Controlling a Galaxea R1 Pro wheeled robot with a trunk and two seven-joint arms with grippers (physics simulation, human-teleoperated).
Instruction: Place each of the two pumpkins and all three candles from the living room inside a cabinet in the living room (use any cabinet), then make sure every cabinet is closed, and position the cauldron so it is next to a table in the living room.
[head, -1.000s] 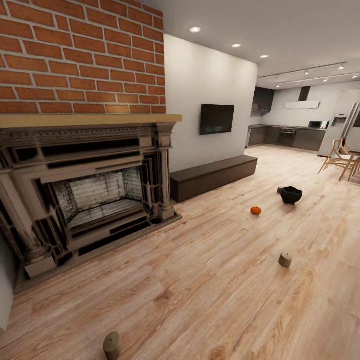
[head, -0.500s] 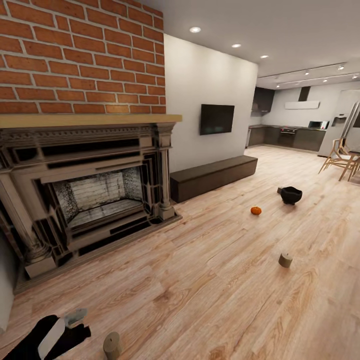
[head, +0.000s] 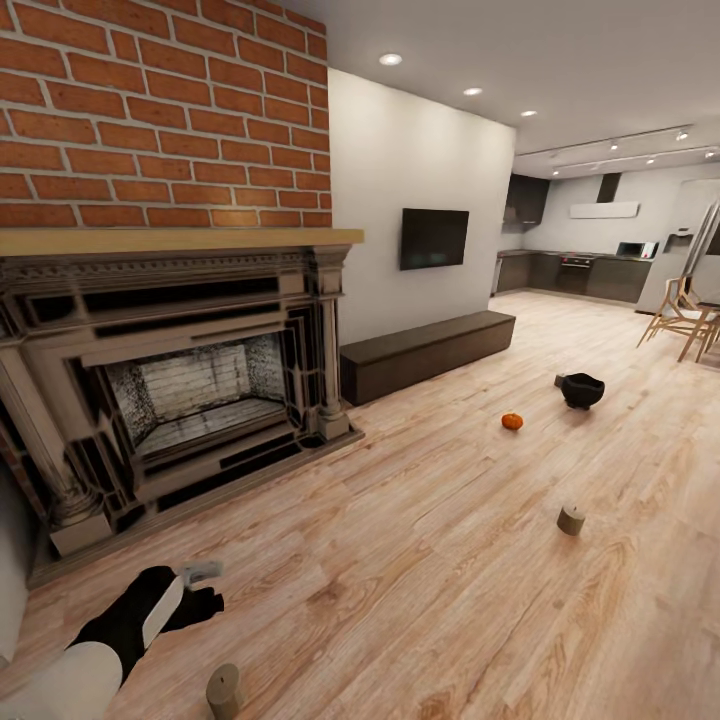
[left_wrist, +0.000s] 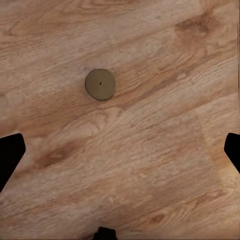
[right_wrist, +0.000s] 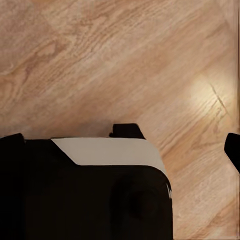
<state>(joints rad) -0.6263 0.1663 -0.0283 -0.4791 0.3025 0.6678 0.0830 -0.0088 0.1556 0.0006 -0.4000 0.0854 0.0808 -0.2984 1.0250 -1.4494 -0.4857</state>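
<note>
Living room plank floor (head: 420, 560): nothing stowed. Two candles (head: 224, 690) (head: 571, 520), pumpkin (head: 512, 421), cauldron (head: 582, 389) on floor; cabinet (head: 430, 350) closed. Left gripper (head: 200, 590) fingers spread above near candle (left_wrist: 100, 84); right fingers' state unclear.

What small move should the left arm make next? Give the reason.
Probably lower the left gripper toward the near candle and centre on it. In the left wrist view the candle stands upright on the floor, off-centre between wide-apart fingers, ungrasped.

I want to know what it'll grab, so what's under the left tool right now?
Under the left tool is bare plank floor with one upright candle, untouched. Nothing else shows there.
</note>
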